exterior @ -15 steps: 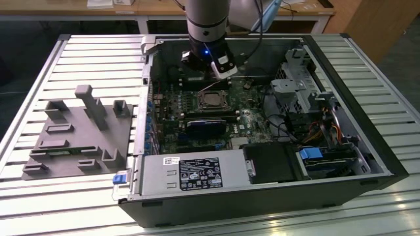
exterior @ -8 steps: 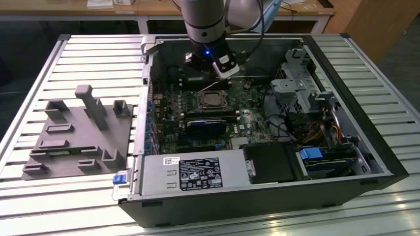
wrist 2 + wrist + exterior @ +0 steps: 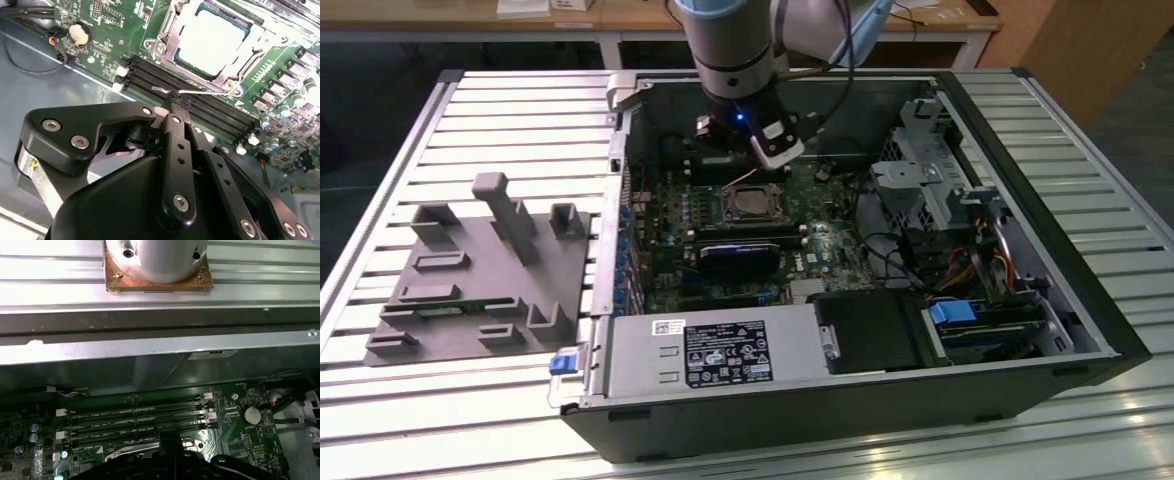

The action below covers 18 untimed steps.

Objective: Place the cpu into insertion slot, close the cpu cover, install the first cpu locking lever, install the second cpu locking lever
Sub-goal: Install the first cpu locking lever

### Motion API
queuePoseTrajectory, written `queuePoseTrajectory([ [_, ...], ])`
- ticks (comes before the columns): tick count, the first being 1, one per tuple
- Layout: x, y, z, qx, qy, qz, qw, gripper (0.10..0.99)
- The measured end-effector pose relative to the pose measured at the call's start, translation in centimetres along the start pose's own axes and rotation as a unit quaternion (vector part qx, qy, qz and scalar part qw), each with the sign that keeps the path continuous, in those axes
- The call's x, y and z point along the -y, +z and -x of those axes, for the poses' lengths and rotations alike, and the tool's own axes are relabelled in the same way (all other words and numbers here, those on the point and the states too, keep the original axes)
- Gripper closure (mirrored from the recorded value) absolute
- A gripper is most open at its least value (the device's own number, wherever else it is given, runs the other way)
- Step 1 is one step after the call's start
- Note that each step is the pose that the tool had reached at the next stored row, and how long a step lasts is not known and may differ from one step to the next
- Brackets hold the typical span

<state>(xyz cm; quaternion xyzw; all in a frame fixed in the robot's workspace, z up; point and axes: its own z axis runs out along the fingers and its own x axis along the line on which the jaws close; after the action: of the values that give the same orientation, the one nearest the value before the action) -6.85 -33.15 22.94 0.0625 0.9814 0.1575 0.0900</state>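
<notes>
As the second wrist view shows, the cpu cover (image 3: 168, 40) frames the cpu (image 3: 212, 40).

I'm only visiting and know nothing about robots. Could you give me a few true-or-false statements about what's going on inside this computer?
1. The silver chip lies inside a metal frame on the green board. True.
2. The computer case is closed up. False: its side is open and the board shows.
3. Long black slots run beside the chip. True.
4. The robot arm hangs over the grey rack outside the case. False: it reaches into the case, above the board.
</notes>
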Motion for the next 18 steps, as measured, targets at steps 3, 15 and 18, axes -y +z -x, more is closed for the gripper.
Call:
queuePoseTrajectory([
  [3,0.18,0.52,-0.09,0.0006,0.0,0.0002,1.0,0.984],
  [15,0.29,1.37,-0.41,0.0034,-0.001,0.0004,1.0,0.984],
  [18,0.01,1.53,-0.48,0.0036,-0.001,0.0003,1.0,0.984],
])
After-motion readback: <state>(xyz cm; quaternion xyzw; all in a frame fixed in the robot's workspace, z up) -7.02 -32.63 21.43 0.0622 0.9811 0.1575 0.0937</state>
